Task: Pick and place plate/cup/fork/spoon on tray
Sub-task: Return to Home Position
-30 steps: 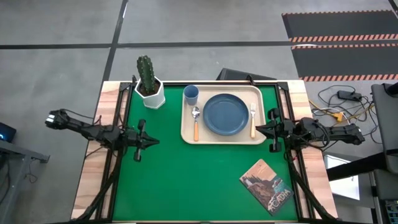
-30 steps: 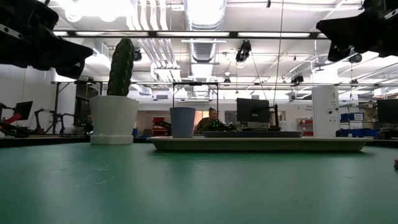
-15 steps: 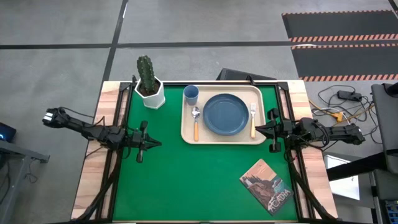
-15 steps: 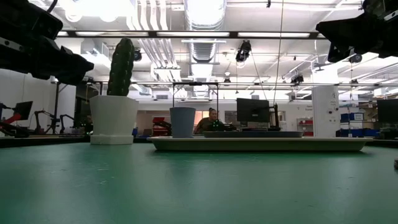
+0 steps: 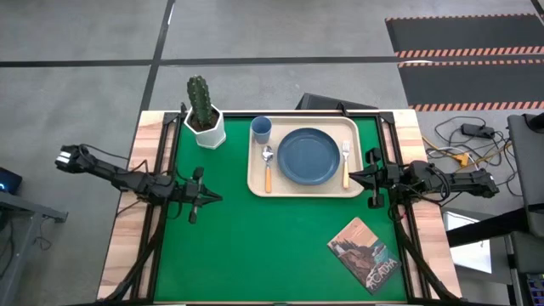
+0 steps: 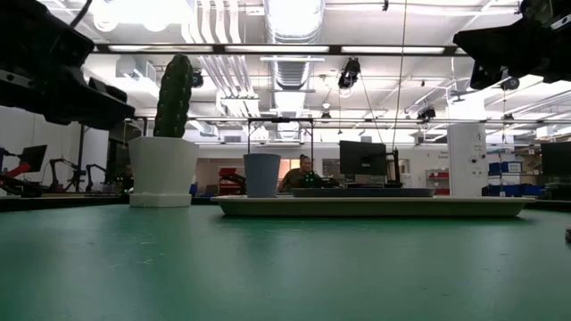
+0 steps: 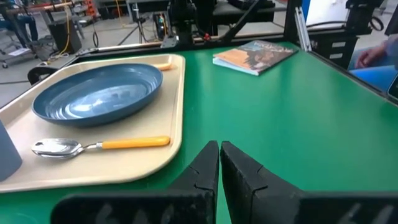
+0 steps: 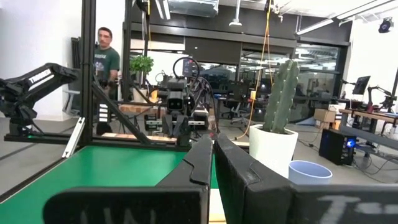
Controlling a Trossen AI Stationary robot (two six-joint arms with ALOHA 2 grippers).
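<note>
High view: the tray (image 5: 303, 192) sits on the far half of the green mat (image 5: 255, 246), already carrying the plate (image 5: 308, 156) at its centre, the cup (image 5: 261, 129) in its far-left corner, the spoon (image 5: 268, 167) left of the plate and the fork (image 5: 346, 163) right of it. The left gripper (image 5: 204, 197) hangs over the mat near the table's left edge; the right gripper (image 5: 370, 179) sits just right of the tray. A cactus pot (image 5: 205, 123) stands just left of the tray, and a booklet (image 5: 363, 254) lies near-right.

Low view: tray (image 6: 370, 206), cup (image 6: 261, 174) and pot (image 6: 162, 169) stand in a row — both arms ride above the table.

Left wrist view: the left gripper (image 7: 219, 163) has its fingers pressed together, empty, with spoon (image 7: 99, 145) and plate (image 7: 99, 94) ahead.

Right wrist view: the right gripper (image 8: 213, 163) is pressed together too, holding nothing; a person (image 8: 106, 59) stands beyond the table.

To me the setting looks finished. The right arm is no risk now — it holds still, well above the rim of the tray.
</note>
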